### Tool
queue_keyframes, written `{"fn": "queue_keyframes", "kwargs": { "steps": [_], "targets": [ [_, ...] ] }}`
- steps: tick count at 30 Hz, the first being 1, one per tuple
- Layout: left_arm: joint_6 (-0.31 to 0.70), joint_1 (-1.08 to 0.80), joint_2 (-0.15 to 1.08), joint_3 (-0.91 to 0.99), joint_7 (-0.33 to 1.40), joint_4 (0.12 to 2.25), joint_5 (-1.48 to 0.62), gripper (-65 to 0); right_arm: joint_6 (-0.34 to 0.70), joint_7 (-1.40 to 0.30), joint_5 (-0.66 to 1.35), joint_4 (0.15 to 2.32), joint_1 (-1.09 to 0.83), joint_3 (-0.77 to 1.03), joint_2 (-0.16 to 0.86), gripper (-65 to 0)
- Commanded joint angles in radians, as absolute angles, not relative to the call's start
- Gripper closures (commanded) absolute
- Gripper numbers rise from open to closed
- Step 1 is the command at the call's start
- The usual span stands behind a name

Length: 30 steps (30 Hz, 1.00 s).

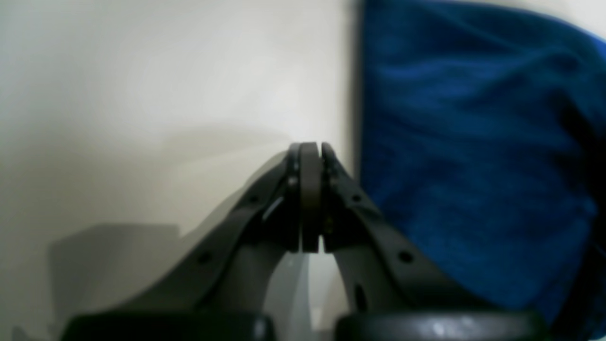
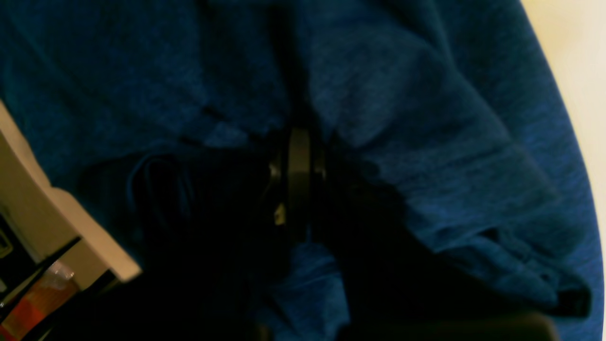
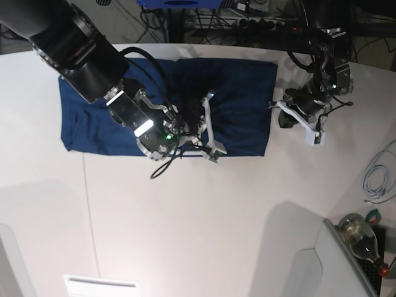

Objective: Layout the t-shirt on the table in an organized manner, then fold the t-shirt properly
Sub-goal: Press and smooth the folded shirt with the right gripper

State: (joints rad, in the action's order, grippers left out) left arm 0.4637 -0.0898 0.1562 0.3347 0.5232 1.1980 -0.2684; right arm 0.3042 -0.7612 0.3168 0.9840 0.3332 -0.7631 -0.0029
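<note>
So the t-shirt [image 3: 235,86] is lying flat toward the far edge of the table [image 3: 204,235], folded into a long dark blue rectangle that runs parallel to that edge. The right gripper [image 2: 298,142] is down on the middle of the cloth with its jaws closed; can't tell if it's pinching any fabric. The left gripper [image 1: 310,151] sits on bare white table just beside the shirt's end edge, jaws pressed together with nothing between them. A coiled white cable [image 3: 378,173] and a bottle [image 3: 359,238] sit near the corner on the left arm's side.

Dim floor [image 3: 154,28] with tangled cables [image 3: 260,21] beyond the far edge.
</note>
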Motion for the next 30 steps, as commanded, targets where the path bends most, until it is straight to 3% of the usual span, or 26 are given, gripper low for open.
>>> {"fn": "queue_keyframes", "kwargs": {
  "steps": [1, 7, 11, 15, 19, 22, 25, 27, 30],
  "targets": [
    [0.469, -0.065, 0.165, 0.337, 0.521, 1.201, -0.275, 0.0, 0.283, -0.806, 0.26, 0.967, 0.348, -0.762, 0.01, -0.2],
    [0.469, 0.008, 0.163, 0.34, 0.526, 1.213, -0.282, 0.0, 0.199, -0.812, 0.265, 1.01, 0.357, -0.76, 0.01, 0.0],
    [0.473, 0.001, 0.166, 0.344, 0.527, 1.302, -0.283, 0.0, 0.189, -0.898, 0.26, 1.227, 0.323, -0.76, 0.036, 0.0],
    [0.493, -0.077, 0.182, 0.486, 0.529, 1.408, -0.285, 0.0, 0.189, -0.986, 0.26, 1.466, 0.283, -0.76, 0.053, 0.0],
    [0.604, -0.193, 0.185, 0.687, 0.529, 1.451, -0.285, 0.0, 0.189, -1.001, 0.26, 1.578, 0.242, -0.76, 0.053, -0.5],
    [0.698, -0.286, 0.186, 0.823, 0.524, 1.409, -0.283, 0.0, 0.189, -0.997, 0.26, 1.589, 0.199, -0.762, 0.045, -10.1],
    [0.698, -0.351, 0.194, 0.918, 0.522, 1.345, -0.277, 0.0, 0.189, -0.984, 0.26, 1.584, 0.174, -0.762, 0.038, -27.9],
    [0.698, -0.375, 0.2, 0.957, 0.522, 1.319, -0.283, 0.0, 0.189, -0.96, 0.26, 1.572, 0.173, -0.765, 0.033, -36.3],
    [0.698, -0.389, 0.199, 0.993, 0.522, 1.311, -0.283, 0.0, 0.189, -0.923, 0.26, 1.517, 0.174, -0.762, 0.031, -37.5]
  ]
}}
